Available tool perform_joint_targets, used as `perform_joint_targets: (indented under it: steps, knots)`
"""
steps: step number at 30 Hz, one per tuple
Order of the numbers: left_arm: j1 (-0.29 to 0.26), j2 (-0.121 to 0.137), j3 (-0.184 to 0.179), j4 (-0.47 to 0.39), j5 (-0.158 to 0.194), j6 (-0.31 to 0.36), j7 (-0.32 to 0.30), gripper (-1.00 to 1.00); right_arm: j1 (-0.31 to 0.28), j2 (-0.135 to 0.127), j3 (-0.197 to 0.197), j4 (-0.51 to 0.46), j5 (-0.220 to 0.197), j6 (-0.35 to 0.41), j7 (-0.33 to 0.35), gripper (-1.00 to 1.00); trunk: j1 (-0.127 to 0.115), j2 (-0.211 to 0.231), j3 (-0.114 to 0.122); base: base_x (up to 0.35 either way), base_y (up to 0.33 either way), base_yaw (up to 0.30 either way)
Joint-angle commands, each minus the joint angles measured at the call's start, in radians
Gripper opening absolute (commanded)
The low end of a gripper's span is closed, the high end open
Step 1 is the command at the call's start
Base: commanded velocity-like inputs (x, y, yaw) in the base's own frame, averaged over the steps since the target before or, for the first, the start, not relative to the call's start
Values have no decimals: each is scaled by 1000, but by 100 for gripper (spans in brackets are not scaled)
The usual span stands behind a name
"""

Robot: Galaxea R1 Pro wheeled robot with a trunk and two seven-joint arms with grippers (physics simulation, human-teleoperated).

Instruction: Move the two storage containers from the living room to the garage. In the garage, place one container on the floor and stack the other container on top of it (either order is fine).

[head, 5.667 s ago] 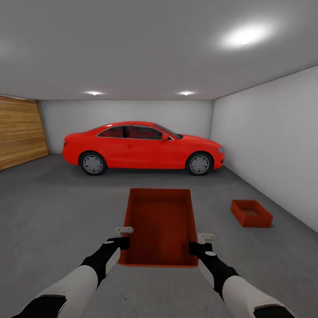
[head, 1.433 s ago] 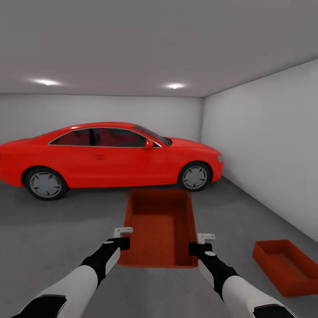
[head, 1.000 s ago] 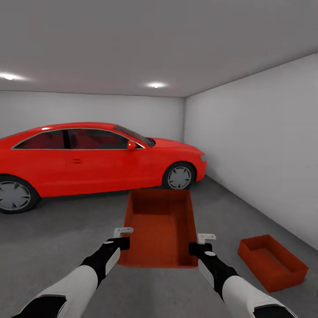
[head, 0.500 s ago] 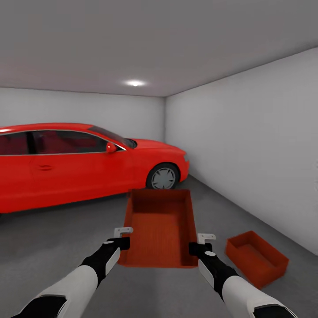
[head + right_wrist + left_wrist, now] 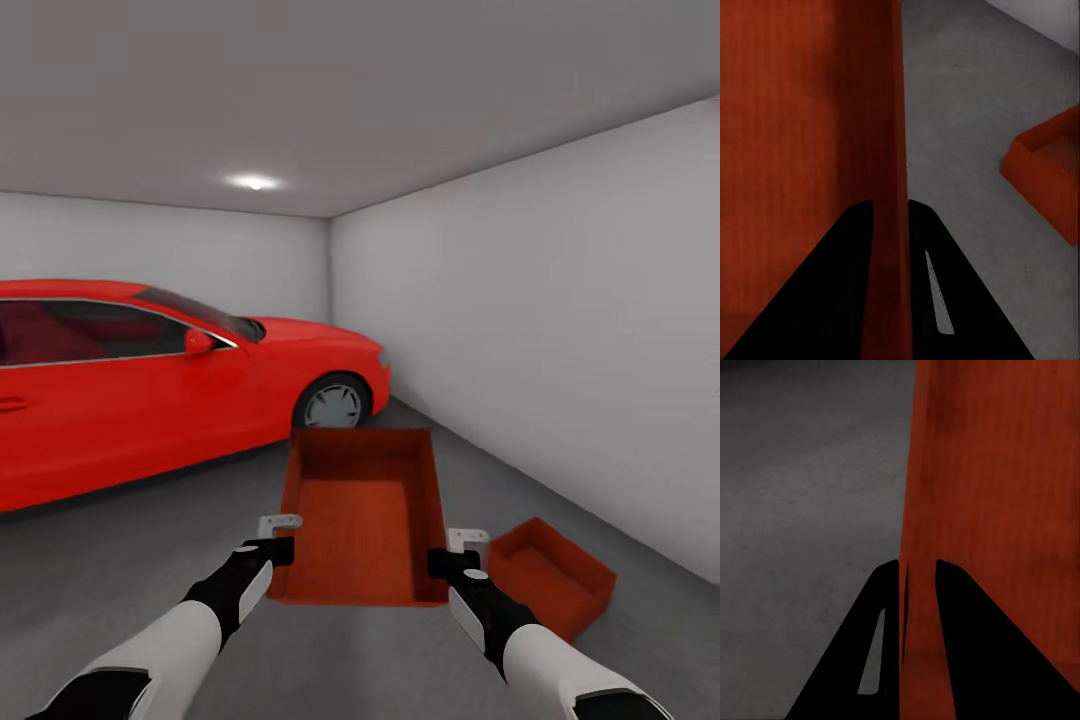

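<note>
I hold one red-orange storage container [image 5: 362,515] level in front of me, above the dark grey concrete floor [image 5: 120,560] of the garage. My left gripper [image 5: 280,546] is shut on its left wall [image 5: 916,585]. Over on the opposite side my right gripper [image 5: 443,560] is shut on the right wall [image 5: 891,217]. The second storage container [image 5: 548,575] sits on the floor to my right, close to the side wall, and its corner [image 5: 1046,172] also appears in the right wrist view.
A red car [image 5: 150,380] stands ahead on the left, its front wheel [image 5: 333,405] just beyond the held container. A plain grey-white wall [image 5: 560,350] runs along the right side. Open concrete lies between the car and that wall.
The whole view has swung to the right: the car has slid toward the left of the picture and the container on the floor has come closer to my right arm. Both grips are unchanged.
</note>
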Motion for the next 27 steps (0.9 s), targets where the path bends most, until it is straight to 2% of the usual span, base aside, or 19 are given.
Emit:
perform_joint_targets:
  steps: [1,27]
  knots:
    - [0,9,24,-18,-16,-31,10,-100,0,-4,-13,3,-12,-1,-8,-100,1,-1,0,322,159,-287]
    - [0,8,23,-18,-16,-29,10,-100,0,-5,-13,3,-12,-2,-8,-100,1,-1,0,314,184,-286]
